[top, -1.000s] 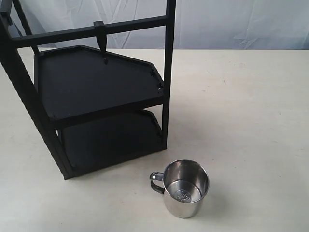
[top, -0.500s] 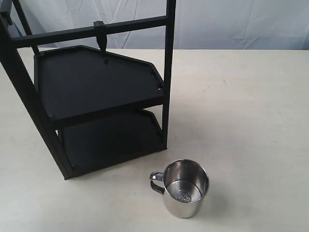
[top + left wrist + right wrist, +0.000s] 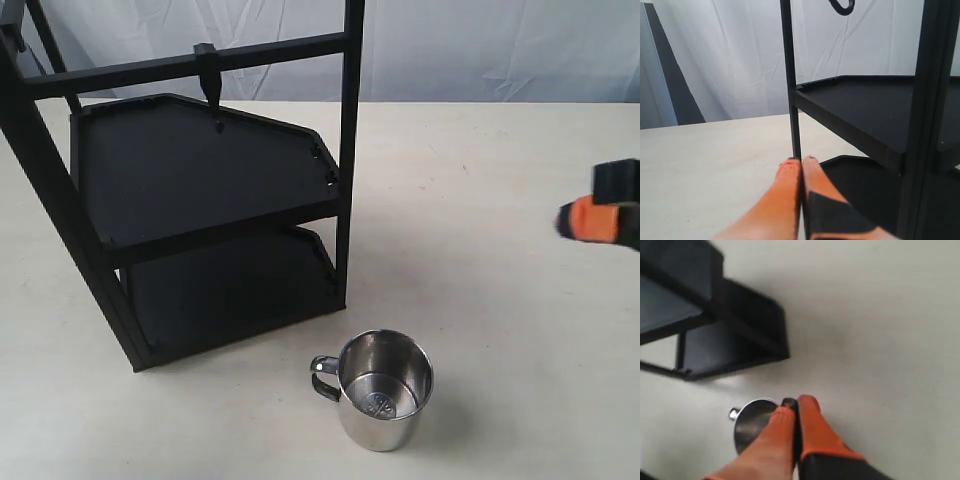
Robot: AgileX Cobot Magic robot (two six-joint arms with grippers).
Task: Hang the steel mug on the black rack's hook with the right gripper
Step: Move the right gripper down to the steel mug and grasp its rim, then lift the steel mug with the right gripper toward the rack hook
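The steel mug [image 3: 382,390] stands upright on the table, its handle toward the black rack [image 3: 200,190]; the right wrist view catches it blurred [image 3: 752,422]. The hook [image 3: 208,80] hangs from the rack's crossbar, bare. My right gripper [image 3: 590,220] shows at the right edge, well above and right of the mug, orange fingers pressed together, shut on nothing [image 3: 796,404]. My left gripper [image 3: 801,161] is shut too, empty, close to a thin rack post [image 3: 790,80]; it does not show in the exterior view.
The rack's two shelves [image 3: 190,170] fill the left half of the scene. White cloth [image 3: 480,50] hangs behind the table. Bare tabletop [image 3: 500,300] lies between the right gripper and the mug.
My right gripper has come into the exterior view at the right edge. The mug and rack have not moved.
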